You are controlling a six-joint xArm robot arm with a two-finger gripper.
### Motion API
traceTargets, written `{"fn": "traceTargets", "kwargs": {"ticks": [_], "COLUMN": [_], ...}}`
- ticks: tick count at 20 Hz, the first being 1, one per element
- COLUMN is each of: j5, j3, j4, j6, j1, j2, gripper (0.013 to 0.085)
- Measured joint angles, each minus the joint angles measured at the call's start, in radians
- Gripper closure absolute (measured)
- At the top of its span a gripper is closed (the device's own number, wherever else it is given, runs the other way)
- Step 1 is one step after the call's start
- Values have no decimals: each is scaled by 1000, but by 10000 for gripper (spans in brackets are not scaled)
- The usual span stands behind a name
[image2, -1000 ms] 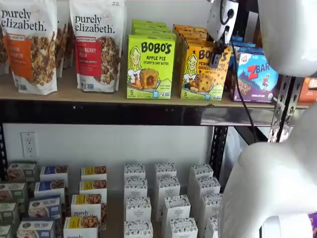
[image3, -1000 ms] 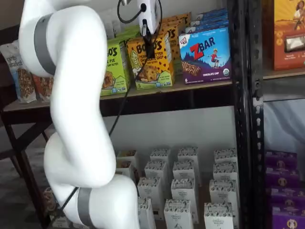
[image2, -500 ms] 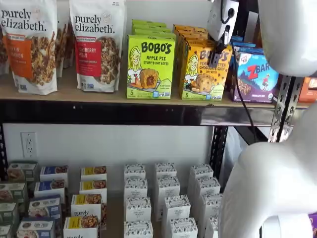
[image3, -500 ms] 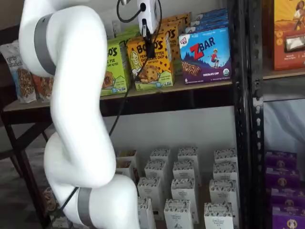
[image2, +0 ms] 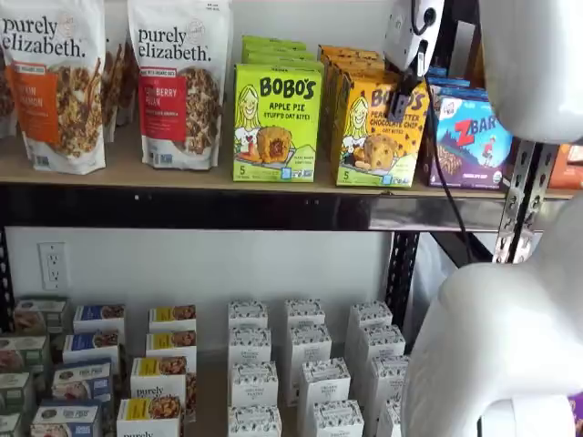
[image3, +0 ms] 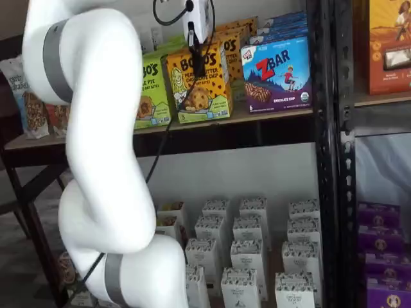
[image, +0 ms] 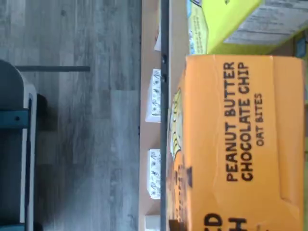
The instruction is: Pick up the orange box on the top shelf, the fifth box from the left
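1. Wrist view: filled by the top panel of the orange box, lettered "PEANUT BUTTER CHOCOLATE CHIP OAT BITES"; a lime-green box just beside it, grey plank floor far below.
2. Both shelf views: upright on the top shelf, front-facing, between the green Bobo's Apple Pie box at its 9 o'clock and the blue ZBar box at its 3 o'clock.
3. Gripper hanging at the box's 12 o'clock, white body above, black fingers down over the upper front (same in the other shelf view).
4. Fingers seen side-on, no gap visible; closed on the box.
5. Cable trailing down across the box toward 7 o'clock.
6. Lower shelf: rows of small white cartons.
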Motion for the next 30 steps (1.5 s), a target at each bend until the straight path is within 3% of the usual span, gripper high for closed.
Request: {"fn": "traceTargets", "kwargs": {"ticks": [7,16,30], "j5": [84,128,162], "j3": [20,134,262], "j4": [30,51,34], "j6": [8,22,28], "j1": [-5,-2,6], "j2": [-64,-209,-357], "gripper": [610,610,610]}}
